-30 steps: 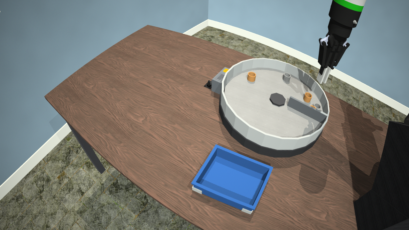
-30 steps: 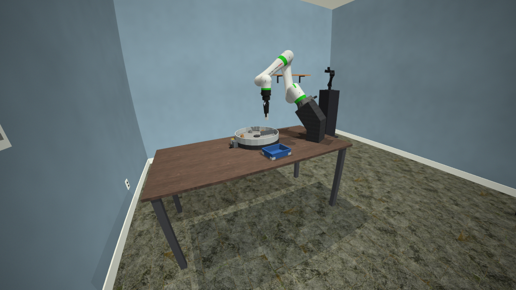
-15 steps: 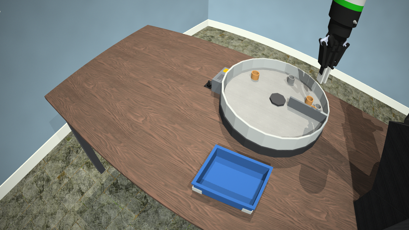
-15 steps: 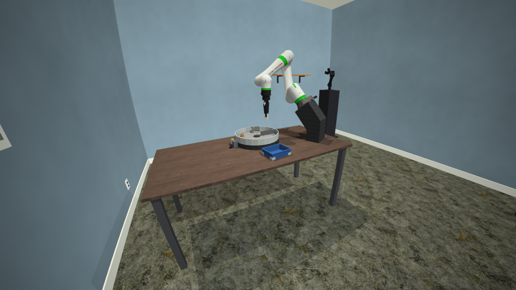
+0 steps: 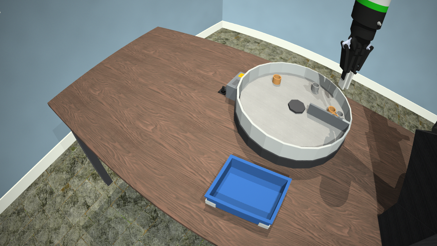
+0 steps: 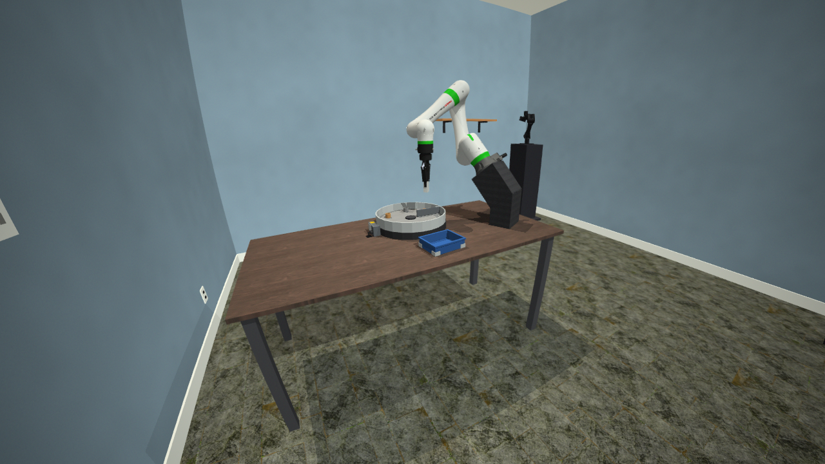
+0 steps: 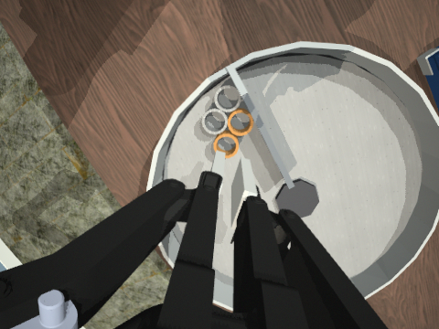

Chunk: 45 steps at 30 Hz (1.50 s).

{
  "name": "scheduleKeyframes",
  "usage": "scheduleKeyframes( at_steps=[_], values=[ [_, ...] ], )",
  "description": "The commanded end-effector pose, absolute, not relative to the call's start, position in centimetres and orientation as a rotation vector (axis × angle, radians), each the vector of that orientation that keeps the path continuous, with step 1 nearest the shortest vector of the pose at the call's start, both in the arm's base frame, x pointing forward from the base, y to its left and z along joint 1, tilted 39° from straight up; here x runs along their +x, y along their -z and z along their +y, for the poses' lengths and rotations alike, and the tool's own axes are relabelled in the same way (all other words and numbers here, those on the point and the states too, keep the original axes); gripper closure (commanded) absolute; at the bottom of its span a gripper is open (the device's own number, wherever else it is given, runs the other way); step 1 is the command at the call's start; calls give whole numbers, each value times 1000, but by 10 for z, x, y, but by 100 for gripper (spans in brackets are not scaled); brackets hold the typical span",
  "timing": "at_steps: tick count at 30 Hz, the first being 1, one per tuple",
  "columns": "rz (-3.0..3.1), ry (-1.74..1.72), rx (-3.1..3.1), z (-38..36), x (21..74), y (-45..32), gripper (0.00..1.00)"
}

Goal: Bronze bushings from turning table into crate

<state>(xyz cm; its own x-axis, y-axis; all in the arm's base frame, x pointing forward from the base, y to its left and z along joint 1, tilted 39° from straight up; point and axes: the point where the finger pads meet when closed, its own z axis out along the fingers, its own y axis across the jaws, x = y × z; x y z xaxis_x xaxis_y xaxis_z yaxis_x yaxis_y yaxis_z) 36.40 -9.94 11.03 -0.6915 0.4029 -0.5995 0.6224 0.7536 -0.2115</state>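
Note:
The round grey turning table holds several bushings. In the top view a bronze bushing stands at the far left of the table and a steel bushing at the back. Another bronze bushing and a steel bushing sit against the grey bar. The wrist view also shows two bronze bushings and two steel bushings clustered at the bar. My gripper is open and empty, high above the table's far rim. The blue crate is empty.
A dark octagonal hub sits at the turning table's centre. A grey control box adjoins its left side. The black robot pedestal stands at the right end of the wooden table.

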Motion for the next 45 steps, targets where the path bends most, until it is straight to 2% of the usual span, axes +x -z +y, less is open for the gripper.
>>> scheduleKeyframes(
  at_steps=[1, 45],
  values=[
    [2417, 549, 770, -99, 364, -110, 91],
    [2417, 549, 770, -99, 364, -110, 91]
  ],
)
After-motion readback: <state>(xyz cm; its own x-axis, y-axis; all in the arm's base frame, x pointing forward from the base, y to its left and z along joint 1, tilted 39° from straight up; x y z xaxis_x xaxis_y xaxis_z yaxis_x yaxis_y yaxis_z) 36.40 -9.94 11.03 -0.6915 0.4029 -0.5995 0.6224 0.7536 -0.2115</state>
